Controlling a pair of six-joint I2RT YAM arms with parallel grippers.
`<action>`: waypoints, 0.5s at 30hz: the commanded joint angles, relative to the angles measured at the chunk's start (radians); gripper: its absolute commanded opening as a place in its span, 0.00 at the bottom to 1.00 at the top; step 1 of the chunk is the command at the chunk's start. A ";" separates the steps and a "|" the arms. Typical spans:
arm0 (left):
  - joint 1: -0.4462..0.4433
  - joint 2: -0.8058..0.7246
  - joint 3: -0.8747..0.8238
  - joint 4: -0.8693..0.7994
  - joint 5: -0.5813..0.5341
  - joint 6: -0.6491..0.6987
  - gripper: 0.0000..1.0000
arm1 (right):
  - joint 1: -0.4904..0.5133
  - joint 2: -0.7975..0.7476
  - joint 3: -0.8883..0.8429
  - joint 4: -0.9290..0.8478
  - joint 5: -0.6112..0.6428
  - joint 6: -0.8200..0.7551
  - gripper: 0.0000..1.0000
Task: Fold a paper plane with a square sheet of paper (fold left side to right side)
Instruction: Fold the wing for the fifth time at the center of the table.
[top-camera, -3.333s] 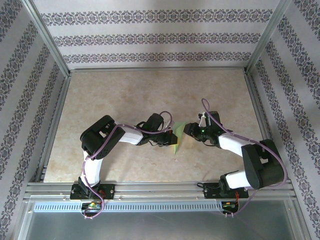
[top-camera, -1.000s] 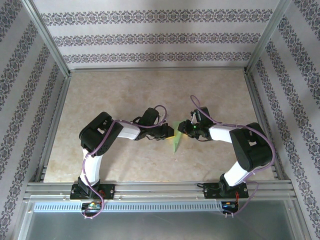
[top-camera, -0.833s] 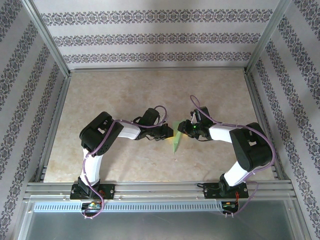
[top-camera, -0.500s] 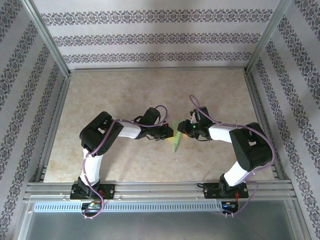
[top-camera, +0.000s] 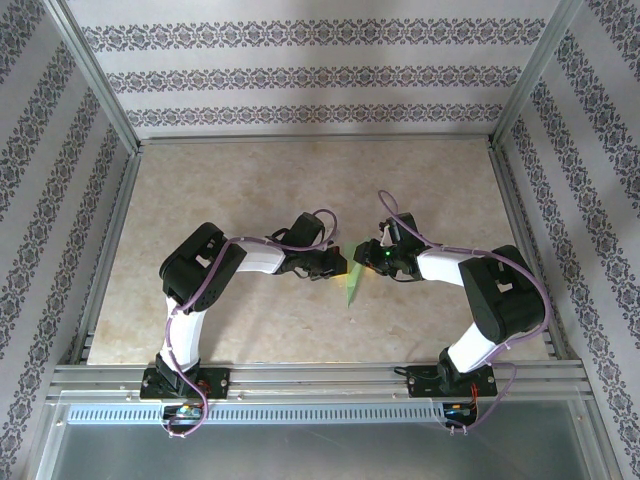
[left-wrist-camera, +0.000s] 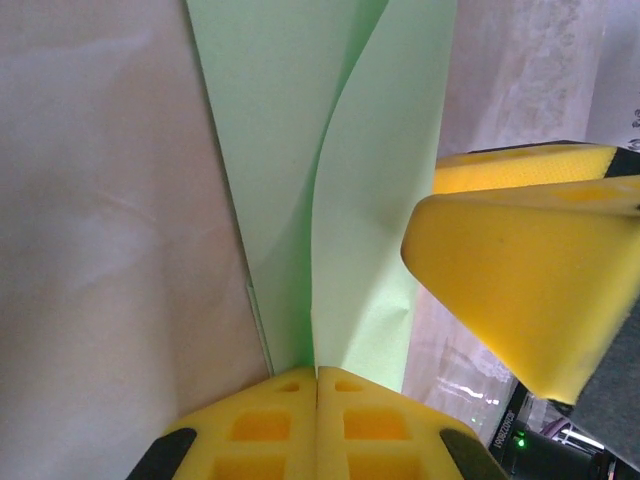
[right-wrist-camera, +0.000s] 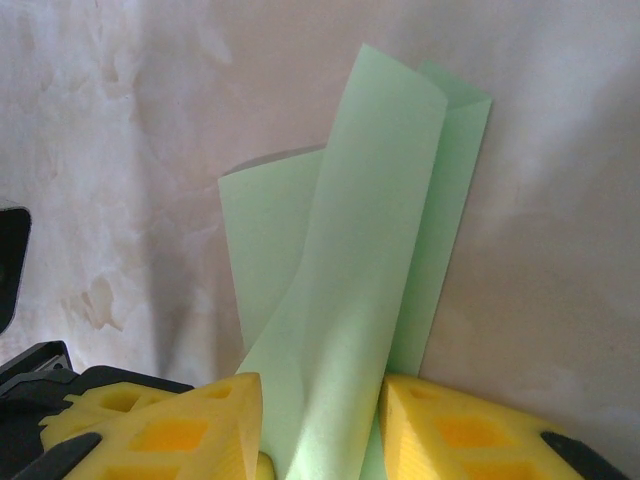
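The left pincer (left-wrist-camera: 317, 385) clamps shut on the half-folded sheet of paper (left-wrist-camera: 270, 150) near the middle of the bench (top-camera: 250, 190). The right pincer (right-wrist-camera: 320, 400), jaws part-open, straddles a raised flap. A clean fold likely needs the crease pinned and the edges aligned.

The square sheet of paper (right-wrist-camera: 350, 250) was thin, matt and smooth. The fingers (left-wrist-camera: 260, 430) were matt yellow and ribbed; the tabletop (right-wrist-camera: 120, 150) looked smooth, stone-like.
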 joint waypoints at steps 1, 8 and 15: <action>0.015 0.041 0.000 -0.127 -0.118 0.043 0.02 | 0.012 -0.023 0.002 -0.014 0.026 -0.010 0.38; 0.014 0.041 0.010 -0.156 -0.135 0.047 0.02 | 0.000 -0.073 0.008 -0.080 0.045 -0.032 0.39; 0.014 0.040 0.016 -0.178 -0.146 0.053 0.02 | -0.024 -0.121 0.012 -0.100 0.010 -0.050 0.15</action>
